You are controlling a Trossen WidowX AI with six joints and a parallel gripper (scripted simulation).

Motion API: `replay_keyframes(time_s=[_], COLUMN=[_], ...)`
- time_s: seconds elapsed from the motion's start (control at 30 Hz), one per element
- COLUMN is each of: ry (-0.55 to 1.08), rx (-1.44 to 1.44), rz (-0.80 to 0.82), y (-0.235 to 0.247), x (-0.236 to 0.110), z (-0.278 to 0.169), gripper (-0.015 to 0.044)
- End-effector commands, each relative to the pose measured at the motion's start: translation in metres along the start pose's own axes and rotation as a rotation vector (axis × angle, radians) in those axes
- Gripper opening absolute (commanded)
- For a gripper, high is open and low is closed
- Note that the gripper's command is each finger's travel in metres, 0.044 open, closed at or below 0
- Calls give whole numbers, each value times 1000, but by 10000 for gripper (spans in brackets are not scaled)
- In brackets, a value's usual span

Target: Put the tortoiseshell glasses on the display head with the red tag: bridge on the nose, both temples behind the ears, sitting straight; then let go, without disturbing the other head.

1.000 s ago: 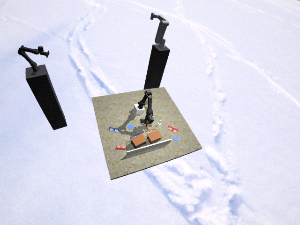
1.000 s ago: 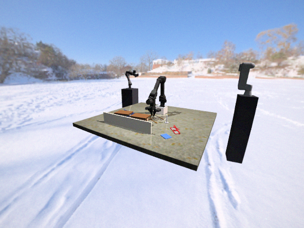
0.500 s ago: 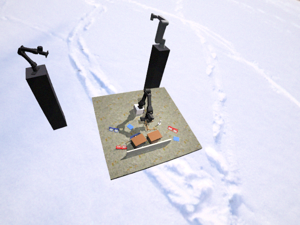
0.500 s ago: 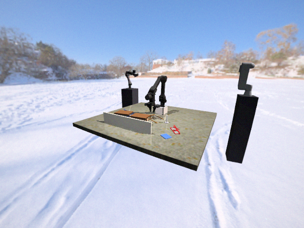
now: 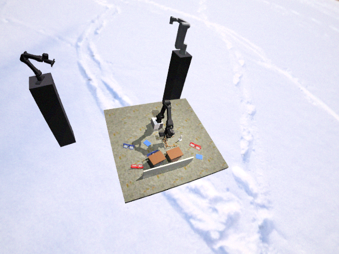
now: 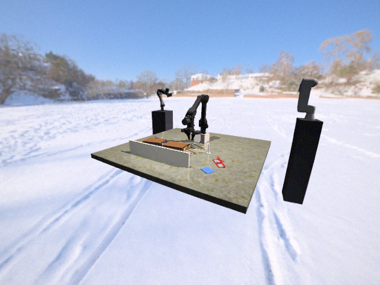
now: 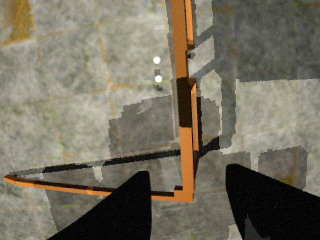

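Tortoiseshell glasses [image 7: 184,103] stand upright on the stone-patterned table [image 5: 191,174], directly beneath the wrist camera. The orange-and-brown front bar runs from twelve o'clock down to about six, and one thin temple [image 7: 80,170] sweeps off toward nine. From the top view they sit at roughly twelve o'clock of the two brown-topped blocks [image 5: 174,153], which I take to be the display heads; no red tag is legible from here.

The gripper [image 7: 188,194] hangs just above the frame, its two dark fingers parted about a third of the way, straddling the lower corner of the front bar without pinching it. It holds nothing.

Judgement: the step in hand is securing the glasses. To do it well, the jaws should be centred across the bar near the bridge, not at the corner hinge, then lowered squarely so both pads meet the bar together. An off-centre pinch would likely twist the frame or fold the temple, spoiling later alignment on the nose.
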State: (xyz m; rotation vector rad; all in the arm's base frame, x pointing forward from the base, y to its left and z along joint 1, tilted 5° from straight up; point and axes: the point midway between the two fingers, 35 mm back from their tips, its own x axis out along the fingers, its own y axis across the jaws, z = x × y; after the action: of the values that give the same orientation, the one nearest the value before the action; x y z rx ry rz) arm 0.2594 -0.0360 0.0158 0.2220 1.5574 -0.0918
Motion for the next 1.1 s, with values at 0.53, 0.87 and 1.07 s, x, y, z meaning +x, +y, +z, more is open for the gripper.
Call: replay_keyframes(time_s=[0.53, 0.87, 1.07], ry=[0, 0, 1], rx=[-6, -6, -6], rz=[-2, -2, -2], y=[0, 0, 0], x=[23, 40, 50], z=[2, 2, 1], gripper=[140, 140, 140])
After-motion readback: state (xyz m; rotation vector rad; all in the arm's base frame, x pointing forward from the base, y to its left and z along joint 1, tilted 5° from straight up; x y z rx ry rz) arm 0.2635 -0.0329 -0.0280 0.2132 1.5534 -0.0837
